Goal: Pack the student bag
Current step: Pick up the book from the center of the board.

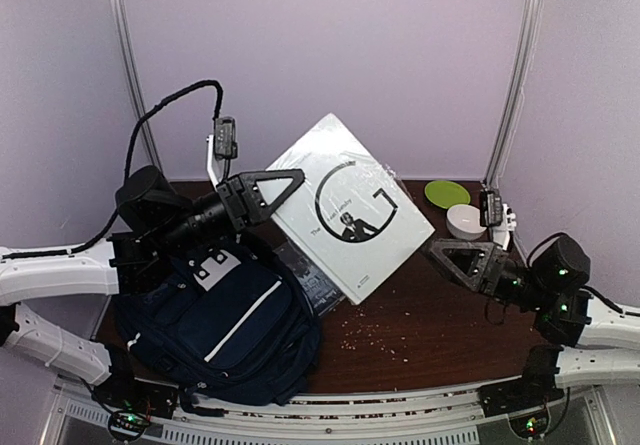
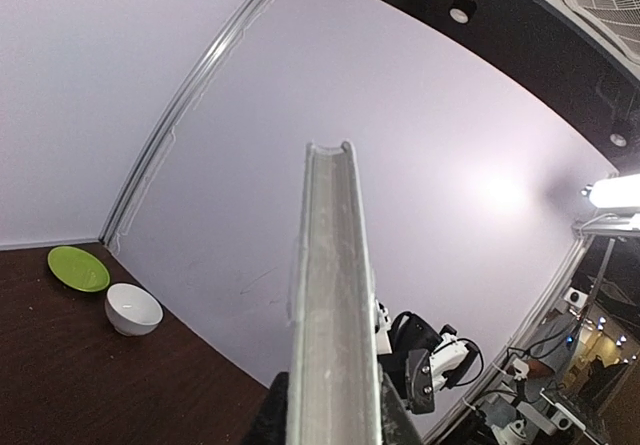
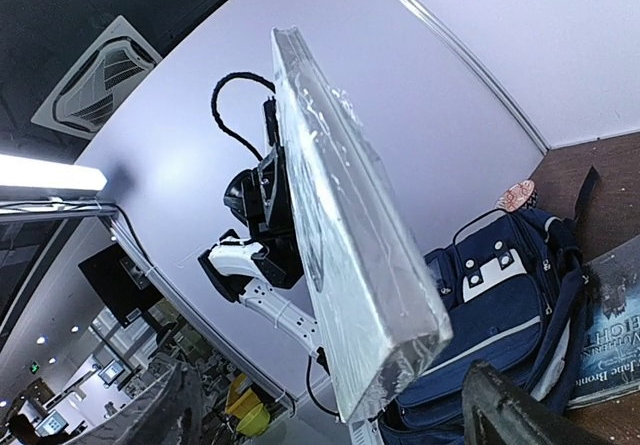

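Observation:
The navy blue student bag [image 1: 225, 325] lies at the left front of the table, white patch and stripe up; it also shows in the right wrist view [image 3: 500, 295]. My left gripper [image 1: 283, 189] is shut on a large white plastic-wrapped book [image 1: 350, 210] and holds it tilted in the air above the bag's right side. In the left wrist view the book [image 2: 330, 295] stands edge-on between the gripper [image 2: 335, 410]. My right gripper [image 1: 440, 252] is open at the book's right corner. In the right wrist view that corner [image 3: 385, 350] hangs between the wide-open gripper [image 3: 340, 400].
A dark book [image 1: 310, 280] lies flat beside the bag, partly under the white book, and shows in the right wrist view [image 3: 610, 315]. A green plate [image 1: 447, 193] and a white bowl [image 1: 465, 221] sit at the back right. Crumbs [image 1: 375, 330] dot the brown table.

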### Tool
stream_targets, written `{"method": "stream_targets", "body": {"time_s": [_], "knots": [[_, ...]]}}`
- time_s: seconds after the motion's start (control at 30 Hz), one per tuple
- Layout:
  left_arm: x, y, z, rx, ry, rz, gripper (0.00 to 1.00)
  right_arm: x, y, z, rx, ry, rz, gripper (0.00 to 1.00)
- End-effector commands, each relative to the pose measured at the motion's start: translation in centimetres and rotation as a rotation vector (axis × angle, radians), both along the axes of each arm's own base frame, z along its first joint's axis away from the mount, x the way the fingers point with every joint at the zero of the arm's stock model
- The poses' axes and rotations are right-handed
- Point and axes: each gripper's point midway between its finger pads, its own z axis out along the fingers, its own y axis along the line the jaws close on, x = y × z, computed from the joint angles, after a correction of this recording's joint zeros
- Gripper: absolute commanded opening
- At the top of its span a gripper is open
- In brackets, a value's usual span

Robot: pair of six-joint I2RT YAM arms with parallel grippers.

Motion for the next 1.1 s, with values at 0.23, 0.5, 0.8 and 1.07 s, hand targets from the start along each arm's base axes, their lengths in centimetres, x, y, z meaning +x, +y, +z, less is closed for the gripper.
{"method": "stream_targets", "body": {"time_s": [0.23,0.5,0.8,1.07], "knots": [[-0.7,2.5,6.8,-0.317,-0.033,-0.026,0.00,1.8,2.6,1.8,0.072,0.068,-0.013,0.66],[1.6,1.9,2.3,-0.183,0.081,0.078,0.00,0.4,3.5,5.1,0.180,0.009,0.083,0.07],[2.9,6.7,-11.5,0.462,0.284,0.390,0.98,1.3,0.8,2.1,-0.024,-0.014,-0.110,0.00],[-2.0,8.7,-22.4,1.216,0.256,0.419,0.94,3.0,-3.4,-4.6,-0.292,0.041,-0.334,0.00]]}}
